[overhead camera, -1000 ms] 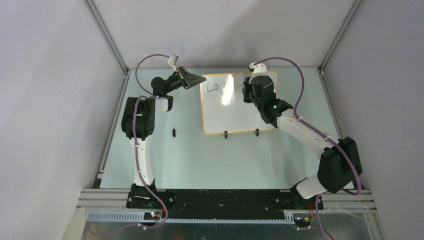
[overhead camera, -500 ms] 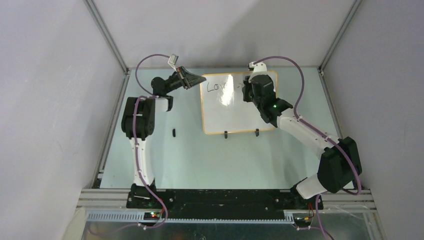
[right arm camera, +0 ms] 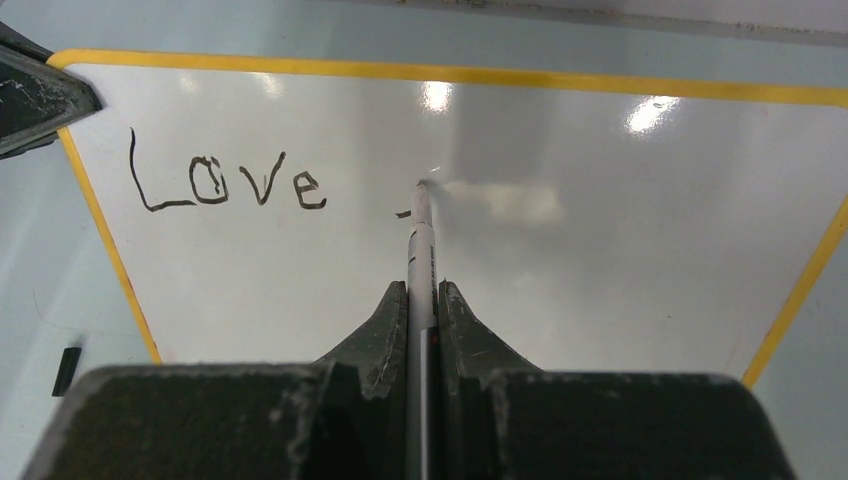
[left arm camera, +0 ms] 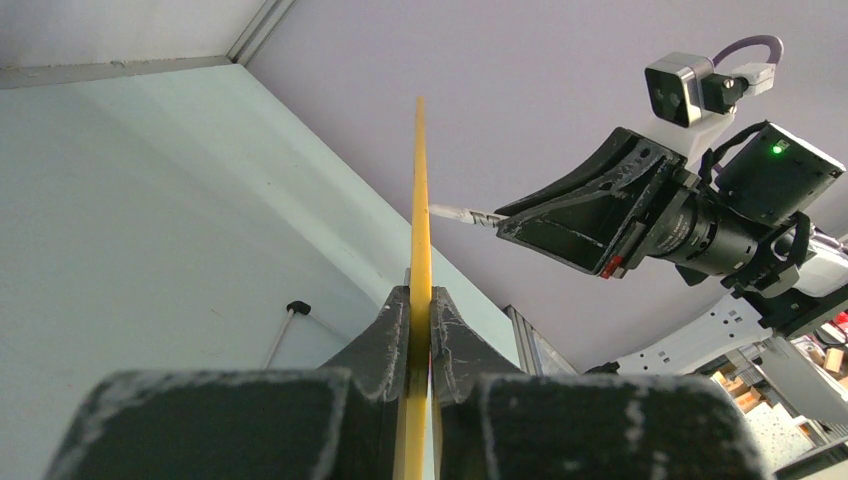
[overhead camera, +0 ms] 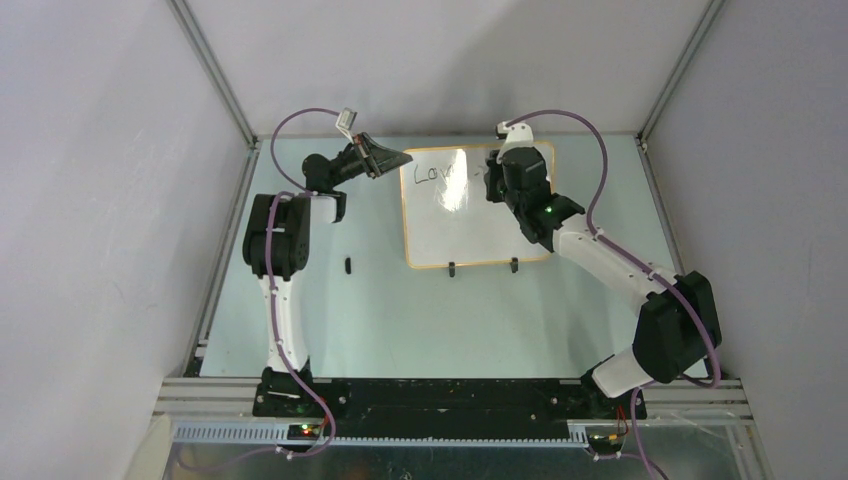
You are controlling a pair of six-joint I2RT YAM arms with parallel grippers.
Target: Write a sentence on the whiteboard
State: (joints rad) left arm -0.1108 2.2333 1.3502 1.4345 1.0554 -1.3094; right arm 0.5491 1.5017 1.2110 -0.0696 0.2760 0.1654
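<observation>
Pale lilac walls [overhead camera: 110, 200] close in a light blue-green table [overhead camera: 400, 310], with metal frame posts running up from its far corners. The whiteboard [overhead camera: 470, 235] stands at a slant near the middle of the table's far edge, its two black stand feet [overhead camera: 452, 268] on the side nearer the arms. The left gripper [overhead camera: 395, 160] comes in from the left and pinches the board's orange-yellow rim close to its far left corner; in the left wrist view its fingers [left arm camera: 385, 330] press together on the thin edge [left arm camera: 421, 220]. The right gripper [overhead camera: 497, 180] hangs over the far part of the board, its jaws clamped on a thin white marker [right arm camera: 421, 240] that points away from the wrist, tip touching the white surface. Of the sentence [right arm camera: 228, 183] only the word "Love" stands, along the far left of the board, and a short dash [right arm camera: 402, 213] sits just left of the marker tip. A small black piece [overhead camera: 347, 265] lies on the table left of the board's near left corner, apart from it
</observation>
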